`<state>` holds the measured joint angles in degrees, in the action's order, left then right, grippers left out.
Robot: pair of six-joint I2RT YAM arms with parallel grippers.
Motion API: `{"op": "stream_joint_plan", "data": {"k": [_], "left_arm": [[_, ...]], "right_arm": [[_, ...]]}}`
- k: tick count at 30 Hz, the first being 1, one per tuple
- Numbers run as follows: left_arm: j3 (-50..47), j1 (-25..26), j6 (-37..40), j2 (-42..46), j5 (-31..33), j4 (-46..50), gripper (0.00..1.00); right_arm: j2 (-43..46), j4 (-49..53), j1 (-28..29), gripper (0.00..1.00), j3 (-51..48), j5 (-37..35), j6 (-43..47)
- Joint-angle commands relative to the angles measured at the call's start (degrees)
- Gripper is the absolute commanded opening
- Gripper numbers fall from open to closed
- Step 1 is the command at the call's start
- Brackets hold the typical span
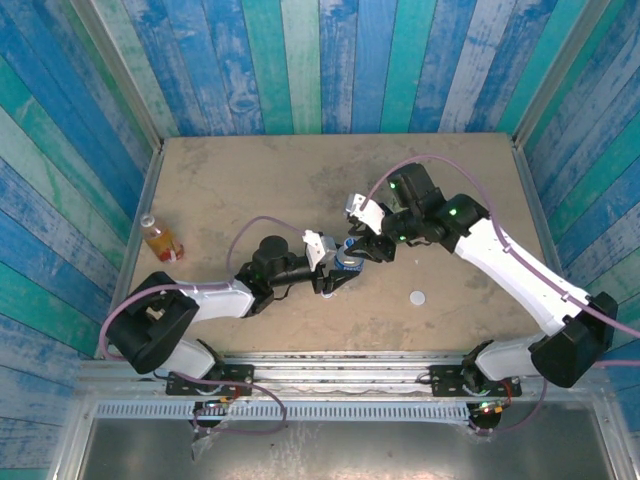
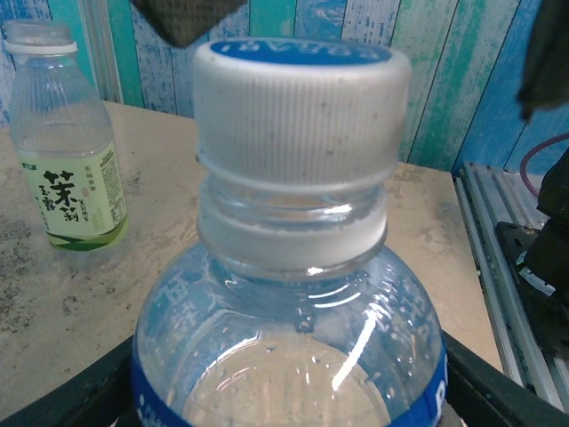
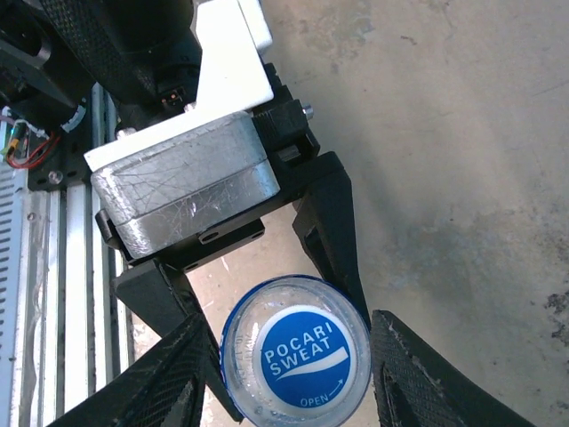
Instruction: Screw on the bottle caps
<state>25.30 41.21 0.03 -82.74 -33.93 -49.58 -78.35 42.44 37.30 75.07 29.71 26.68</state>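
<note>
**Arms converge, left gripping, right poised above**

The left arm (image 1: pixel 215 298) stretches low and forward, wrist level. The left gripper (image 1: pixel 335 275) is clamped around the body of the blue-label bottle (image 2: pixel 284 356). The right arm (image 1: pixel 510 260) arches inward with its wrist bent down. The right gripper (image 3: pixel 293 374) points downward, jaws parted, one finger on either side of the bottle's top.

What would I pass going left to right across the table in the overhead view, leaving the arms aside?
First the orange bottle → the blue-label bottle, gripped near the middle → the loose white cap.
</note>
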Motion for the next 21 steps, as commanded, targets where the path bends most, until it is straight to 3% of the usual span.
{"op": "stream_joint_plan", "data": {"k": [1,10,21], "left_arm": [[-0.6,0.0,0.7,3.4,-1.1,0.1,0.67],[-0.9,0.0,0.6,3.7,-1.0,-0.3,0.68],[-1.1,0.0,0.6,4.7,-0.4,-0.2,0.68]], "right_arm": [[-0.5,1.6,-0.2,0.47,1.7,1.0,0.9],[-1.1,1.8,-0.3,0.34,1.4,0.7,1.0],[-2.6,3.0,-0.3,0.34,2.4,0.2,0.0]]}}
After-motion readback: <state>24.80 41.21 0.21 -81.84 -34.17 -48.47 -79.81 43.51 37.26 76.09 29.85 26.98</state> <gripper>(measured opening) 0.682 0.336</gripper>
